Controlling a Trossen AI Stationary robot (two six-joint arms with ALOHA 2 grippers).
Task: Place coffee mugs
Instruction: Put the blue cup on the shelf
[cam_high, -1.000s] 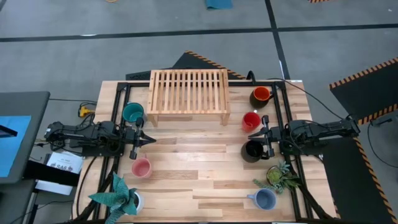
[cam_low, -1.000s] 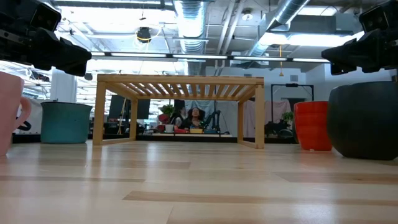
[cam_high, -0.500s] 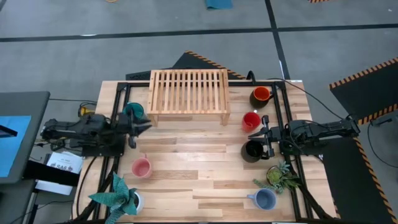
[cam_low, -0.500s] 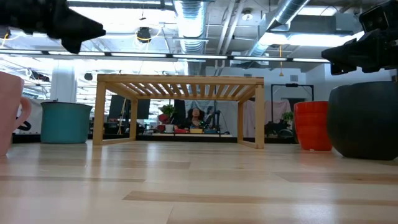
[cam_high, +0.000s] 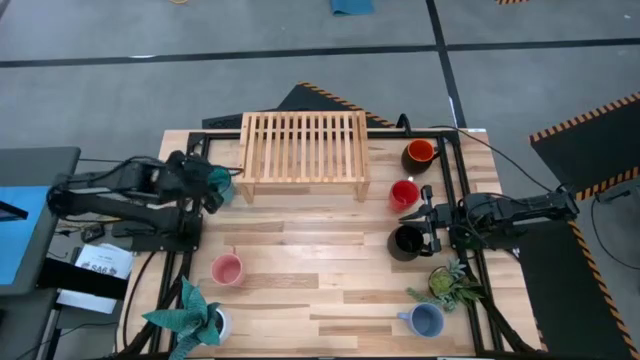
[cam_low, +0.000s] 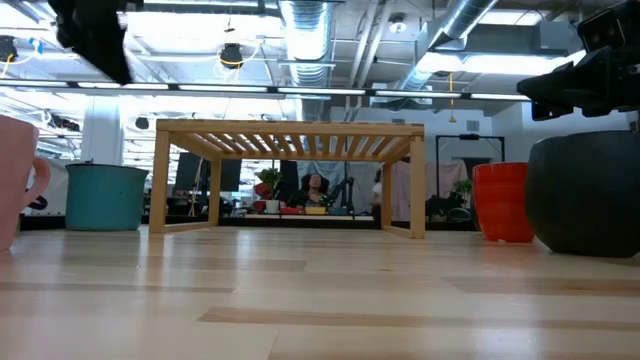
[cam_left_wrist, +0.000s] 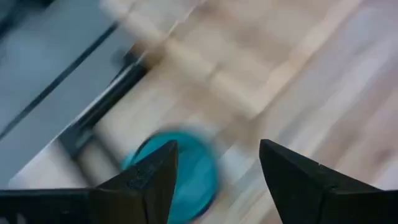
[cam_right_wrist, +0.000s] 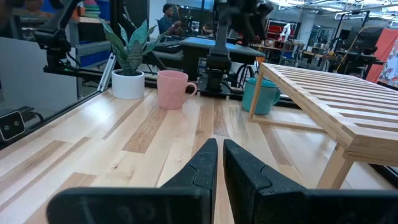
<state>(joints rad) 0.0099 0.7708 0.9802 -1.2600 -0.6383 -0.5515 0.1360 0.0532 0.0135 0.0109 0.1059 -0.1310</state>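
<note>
left gripper (cam_high: 213, 186): fingers spread apart, nothing held; left-centre of the high view, above the teal mug (cam_high: 218, 181); in its wrist view the mug's mouth (cam_left_wrist: 177, 171) sits between the two fingers, blurred
right gripper (cam_high: 428, 216): right-centre of the high view, fingers pressed together, empty; waits just beside the black mug (cam_high: 406, 241)
step in hand: likely reaching for the teal mug, not grasped yet
doing it well: centre the fingers over one wall of the rim, descend straight, pinch the wall; mind the wooden rack (cam_high: 303, 149) leg just beside the mug, approach from the open side; lift clear before travelling
mugs, count: six
teal: left of the rack's left leg, upper left of the table (cam_high: 300, 270)
pink mug (cam_high: 227, 270): lower left, upright, near a plant
red mug (cam_high: 403, 194): right of the rack's right leg
orange-and-dark mug (cam_high: 419, 154): upper right corner of the table
black: centre right, below the red one
pale blue mug (cam_high: 426, 320): lower right
rack, count: one, slatted, top centre, nothing on it
potted plants, count: two; spiky plant (cam_high: 192, 314) lower left corner, leafy plant (cam_high: 447, 281) lower right between black and pale blue mugs
task progress: judged early, all six mugs stand on the tabletop
</note>
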